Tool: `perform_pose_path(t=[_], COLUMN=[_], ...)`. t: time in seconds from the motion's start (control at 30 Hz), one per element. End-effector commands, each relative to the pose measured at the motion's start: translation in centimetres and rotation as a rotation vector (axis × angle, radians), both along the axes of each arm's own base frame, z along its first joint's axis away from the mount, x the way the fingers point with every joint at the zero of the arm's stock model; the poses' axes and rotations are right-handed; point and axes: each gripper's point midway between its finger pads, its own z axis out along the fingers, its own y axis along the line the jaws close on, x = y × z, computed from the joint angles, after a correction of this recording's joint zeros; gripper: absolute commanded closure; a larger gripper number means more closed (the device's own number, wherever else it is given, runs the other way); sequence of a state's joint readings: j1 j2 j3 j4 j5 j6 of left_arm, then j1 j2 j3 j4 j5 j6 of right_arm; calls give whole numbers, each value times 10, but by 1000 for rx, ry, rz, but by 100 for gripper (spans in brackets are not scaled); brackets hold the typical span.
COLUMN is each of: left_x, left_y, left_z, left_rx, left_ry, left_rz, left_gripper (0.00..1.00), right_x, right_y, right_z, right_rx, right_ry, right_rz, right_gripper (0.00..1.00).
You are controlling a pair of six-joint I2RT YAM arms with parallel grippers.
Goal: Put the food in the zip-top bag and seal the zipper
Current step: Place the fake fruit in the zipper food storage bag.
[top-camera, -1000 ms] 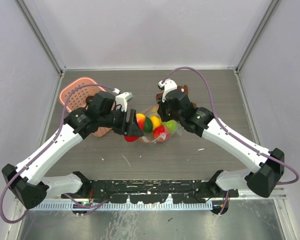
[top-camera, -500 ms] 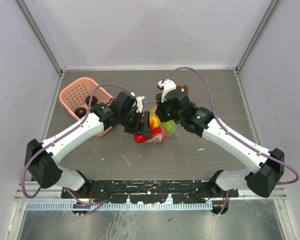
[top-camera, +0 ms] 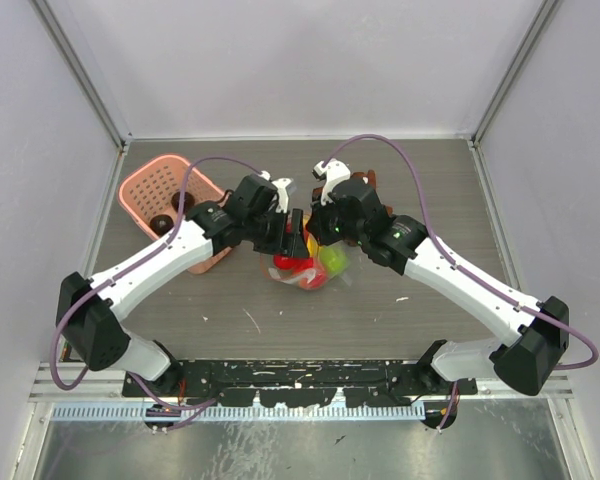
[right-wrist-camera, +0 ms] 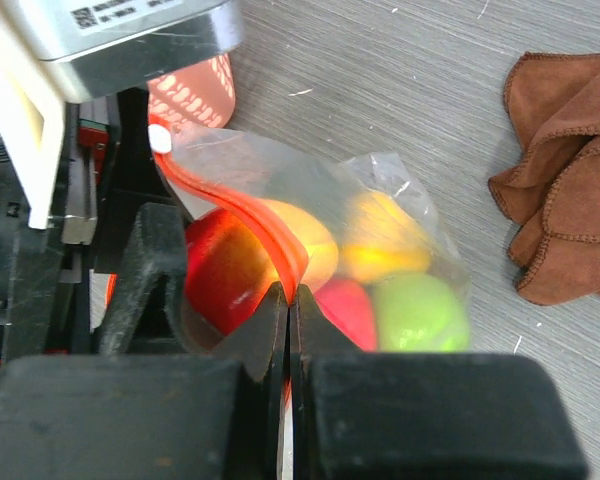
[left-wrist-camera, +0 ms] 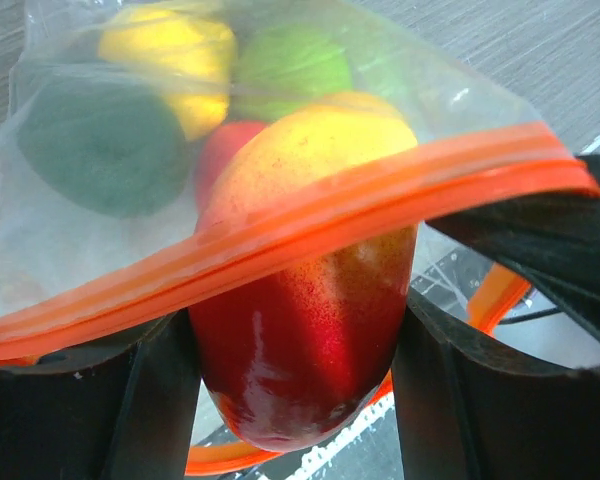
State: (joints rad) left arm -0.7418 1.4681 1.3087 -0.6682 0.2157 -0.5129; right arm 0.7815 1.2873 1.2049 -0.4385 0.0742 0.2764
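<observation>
The zip-top bag [top-camera: 320,268] lies mid-table, clear plastic with a yellow, a dark green, a light green [right-wrist-camera: 415,310] and a red fruit inside. My left gripper [left-wrist-camera: 300,390] is shut on a red-and-yellow mango [left-wrist-camera: 300,320], whose upper half sits inside the bag's mouth. The orange-red zipper [left-wrist-camera: 280,235] crosses in front of the mango. My right gripper [right-wrist-camera: 288,300] is shut on the zipper [right-wrist-camera: 235,205] strip and holds that edge of the mouth up. A small white tab [right-wrist-camera: 160,138] ends the strip. In the top view the two grippers [top-camera: 292,235] [top-camera: 316,232] almost touch.
A pink perforated basket [top-camera: 165,185] stands at the back left, beside the left arm, with two dark round items in it. A brown cloth [right-wrist-camera: 570,180] lies crumpled behind the bag, on the right arm's far side. Grey walls close in the table.
The left arm has swung right and forward with the mango, from beside the bag into its mouth. The right gripper has kept its hold on the zipper strip.
</observation>
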Motion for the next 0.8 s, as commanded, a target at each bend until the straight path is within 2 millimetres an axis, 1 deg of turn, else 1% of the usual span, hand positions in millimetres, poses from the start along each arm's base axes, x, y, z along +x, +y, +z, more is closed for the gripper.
perform_pose_path(t=[0.0, 0.03, 0.17, 0.33, 0.53, 0.67, 0.77], left_x=[16, 15, 15, 14, 9, -2, -14], left_y=[-13, -13, -13, -11, -7, 2, 13], left_z=[9, 8, 7, 10, 23, 35, 45], left_rx=[-35, -37, -41, -49, -77, -100, -129], left_ry=[-95, -99, -114, -130, -137, -131, -128], left_rz=[-2, -6, -8, 0, 14, 39, 63], left_gripper=[41, 35, 29, 19, 18, 18, 19], right_x=[2, 2, 2, 1, 1, 1, 2], right_y=[5, 5, 4, 4, 3, 2, 2], right_z=[40, 40, 39, 38, 37, 36, 34], right_rx=[116, 116, 114, 114, 112, 109, 107], right_ry=[-83, -84, -83, -80, -78, -79, -78], right_rz=[6, 6, 5, 4, 1, -5, -6], right_gripper=[100, 100, 100, 100, 100, 100, 100])
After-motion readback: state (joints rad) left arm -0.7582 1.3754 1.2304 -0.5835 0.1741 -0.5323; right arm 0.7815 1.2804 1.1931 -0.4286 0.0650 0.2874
